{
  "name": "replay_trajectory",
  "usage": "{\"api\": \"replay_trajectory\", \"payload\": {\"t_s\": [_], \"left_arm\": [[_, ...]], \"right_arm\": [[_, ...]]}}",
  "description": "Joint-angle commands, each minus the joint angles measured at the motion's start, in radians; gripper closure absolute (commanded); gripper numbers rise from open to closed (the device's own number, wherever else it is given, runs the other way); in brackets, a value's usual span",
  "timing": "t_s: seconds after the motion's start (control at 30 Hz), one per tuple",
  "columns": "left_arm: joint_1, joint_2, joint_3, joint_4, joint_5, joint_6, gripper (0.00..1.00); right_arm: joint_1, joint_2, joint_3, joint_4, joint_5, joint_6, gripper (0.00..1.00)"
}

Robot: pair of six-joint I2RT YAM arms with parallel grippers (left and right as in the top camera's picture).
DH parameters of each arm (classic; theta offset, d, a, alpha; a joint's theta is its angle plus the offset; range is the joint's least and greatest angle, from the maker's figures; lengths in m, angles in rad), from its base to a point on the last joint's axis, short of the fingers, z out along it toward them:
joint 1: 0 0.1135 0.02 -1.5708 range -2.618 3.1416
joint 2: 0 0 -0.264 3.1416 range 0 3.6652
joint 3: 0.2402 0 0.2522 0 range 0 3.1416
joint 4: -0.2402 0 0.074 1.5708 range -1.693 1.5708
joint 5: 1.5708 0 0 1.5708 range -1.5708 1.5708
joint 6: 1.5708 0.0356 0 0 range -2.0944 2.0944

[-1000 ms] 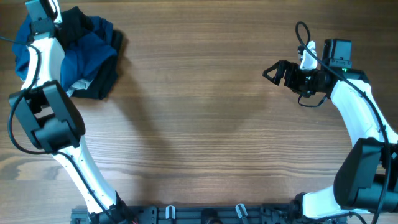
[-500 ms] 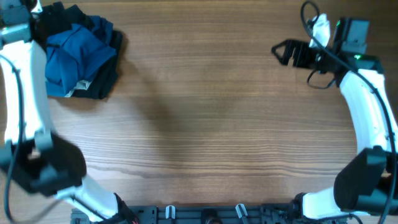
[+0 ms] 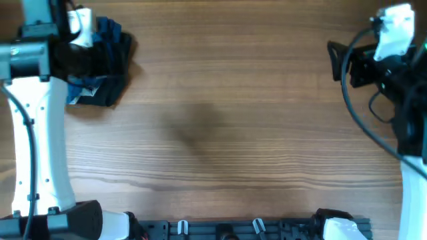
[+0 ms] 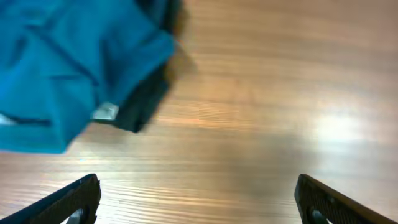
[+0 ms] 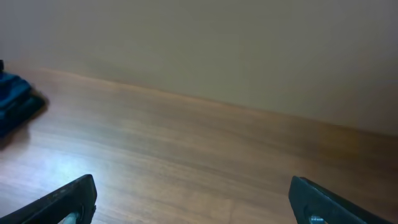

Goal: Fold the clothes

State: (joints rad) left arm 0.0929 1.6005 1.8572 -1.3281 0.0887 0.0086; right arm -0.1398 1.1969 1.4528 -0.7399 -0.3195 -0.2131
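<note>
One crumpled mid-blue shirt-like garment of thin soft cloth (image 4: pixel 65 68) lies bunched at the far left corner of the brown wooden table (image 3: pixel 220 133), resting on a black cloth garment (image 4: pixel 144 104). The left gripper (image 4: pixel 196 190) hangs near the pile with its jaws spread wide, touching neither garment. The right gripper (image 5: pixel 193 190), jaws equally wide and holding nothing, is well apart at the table's opposite end.

Blue clothes (image 4: pixel 68 68) fill the upper left of the frame, lying over a dark garment (image 4: pixel 144 106) on the wooden tabletop (image 4: pixel 267 93). The left hand (image 4: pixel 199 205) gapes wide, fingertips at both bottom corners.
</note>
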Motion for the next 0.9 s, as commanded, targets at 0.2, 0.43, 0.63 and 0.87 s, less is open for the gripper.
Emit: {"api": "replay_trajectory", "payload": {"t_s": [0.2, 0.43, 0.63, 0.87], "left_arm": [[-0.130, -0.024, 0.000, 0.022, 0.023, 0.039, 0.00], [-0.130, -0.024, 0.000, 0.022, 0.023, 0.040, 0.00], [-0.130, -0.024, 0.000, 0.022, 0.023, 0.040, 0.00], [-0.130, -0.024, 0.000, 0.022, 0.023, 0.040, 0.00]], "right_arm": [[0.005, -0.018, 0.021, -0.134, 0.035, -0.023, 0.00], [0.005, 0.071, 0.021, -0.137, 0.043, -0.031, 0.00], [0.005, 0.168, 0.021, -0.137, 0.043, -0.031, 0.00], [0.005, 0.277, 0.021, -0.161, 0.119, -0.074, 0.00]]}}
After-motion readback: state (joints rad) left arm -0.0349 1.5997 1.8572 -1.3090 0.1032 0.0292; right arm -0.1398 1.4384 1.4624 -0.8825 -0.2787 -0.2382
